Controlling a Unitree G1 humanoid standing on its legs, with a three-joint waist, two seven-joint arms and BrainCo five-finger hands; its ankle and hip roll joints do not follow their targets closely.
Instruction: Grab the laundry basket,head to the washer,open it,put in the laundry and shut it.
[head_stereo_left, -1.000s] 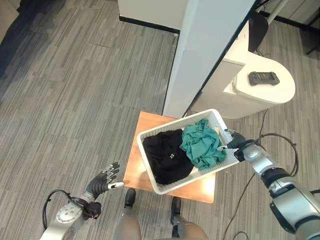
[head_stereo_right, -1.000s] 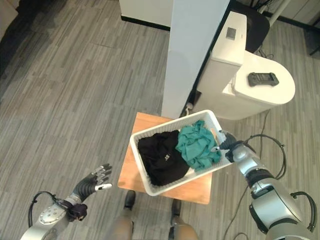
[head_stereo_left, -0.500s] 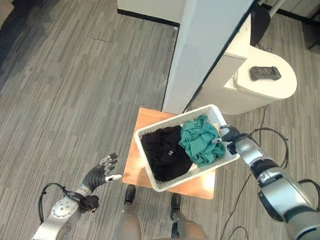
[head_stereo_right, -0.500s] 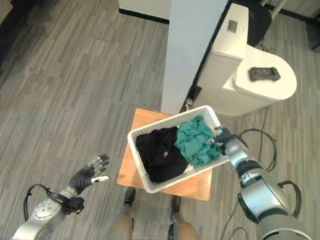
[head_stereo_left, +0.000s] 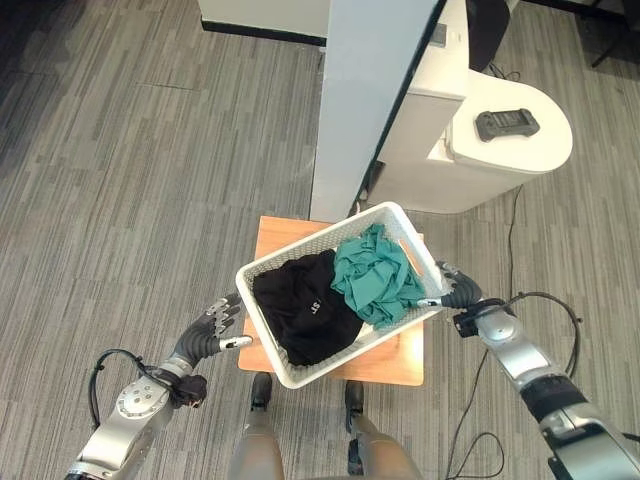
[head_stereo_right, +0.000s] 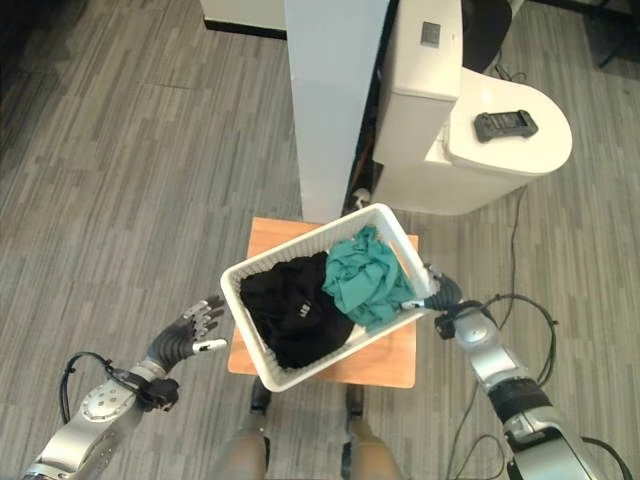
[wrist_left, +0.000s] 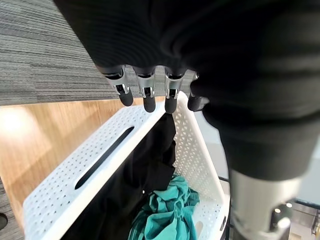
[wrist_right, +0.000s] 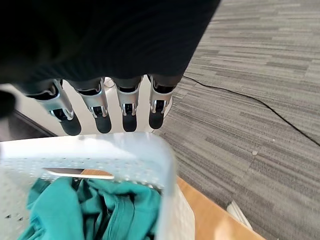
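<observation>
On the small wooden table sits the white laundry basket of black and green clothes, the right hand at its right end and the left hand beside its left, both with fingers extended, holding nothing, seemingly bracketing it for lifting.

Silver-grey jointed arms end in each robot hand with dark ribbed covers and silver, dark-tipped fingers.

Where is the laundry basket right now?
The laundry basket sits tilted on the small wooden table, in front of the white pillar, between the left hand and the right hand at its ends.
</observation>
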